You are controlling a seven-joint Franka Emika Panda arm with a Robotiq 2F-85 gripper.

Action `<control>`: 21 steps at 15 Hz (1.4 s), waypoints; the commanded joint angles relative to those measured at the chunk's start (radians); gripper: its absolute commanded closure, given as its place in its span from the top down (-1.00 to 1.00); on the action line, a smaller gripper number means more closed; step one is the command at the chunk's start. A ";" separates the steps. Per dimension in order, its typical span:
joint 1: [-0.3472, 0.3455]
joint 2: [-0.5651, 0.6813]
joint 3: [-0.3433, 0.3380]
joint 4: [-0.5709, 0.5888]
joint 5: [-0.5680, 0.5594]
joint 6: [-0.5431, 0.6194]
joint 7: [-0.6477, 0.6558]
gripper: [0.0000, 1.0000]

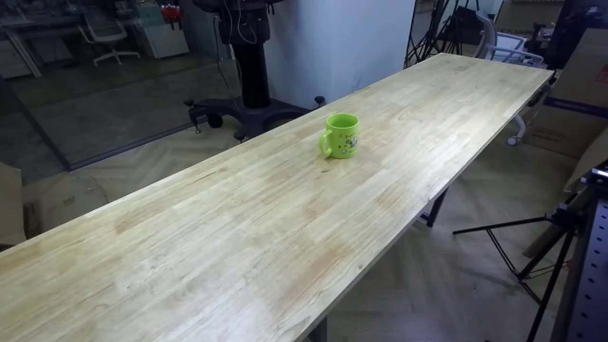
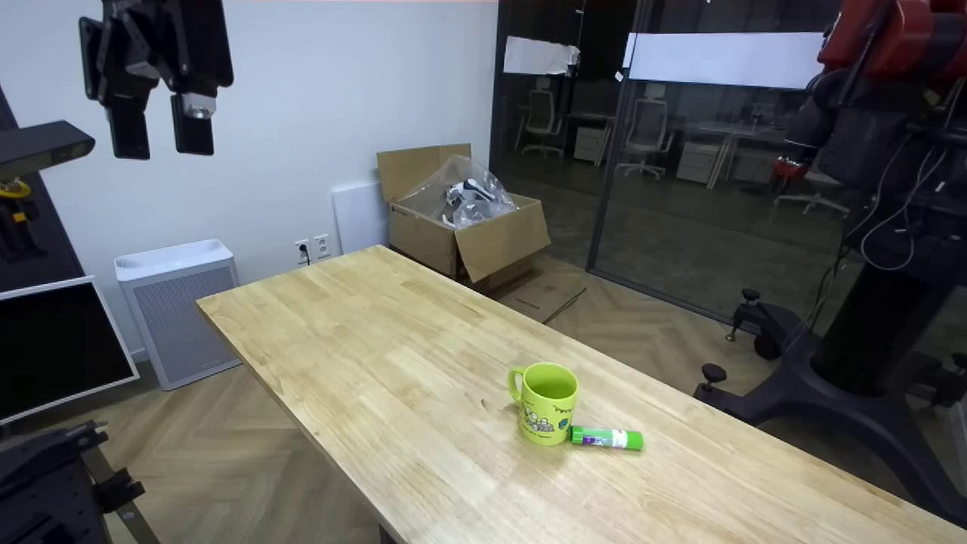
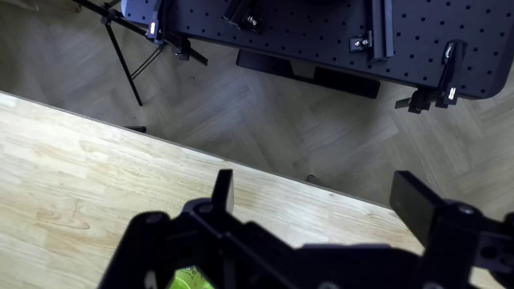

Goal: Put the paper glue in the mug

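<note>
- In the wrist view, the black two-fingered gripper (image 3: pixel 317 200) appears almost in silhouette.
- Beneath it, the long pale wooden tabletop (image 3: pixel 100 192) looks bright.
- Beyond it, the grey-brown herringbone floor (image 3: pixel 281 120) lies dim.

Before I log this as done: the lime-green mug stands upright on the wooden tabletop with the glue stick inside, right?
The glue stick isn't inside: an exterior view shows it lying beside the lime-green mug, which does stand upright on the wooden tabletop.

I log the mug (image 2: pixel 545 414) as lime green with printed figures. Glue stick (image 2: pixel 607 437): green, purple, white. Gripper (image 2: pixel 164 143): black.
</note>
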 commanded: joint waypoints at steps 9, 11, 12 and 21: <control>-0.071 0.052 -0.080 0.009 -0.042 0.101 0.120 1.00; -0.122 0.091 -0.138 0.009 -0.053 0.183 0.127 1.00; -0.147 0.116 -0.166 0.012 -0.049 0.224 0.129 1.00; -0.175 0.147 -0.215 -0.022 -0.013 0.367 0.113 1.00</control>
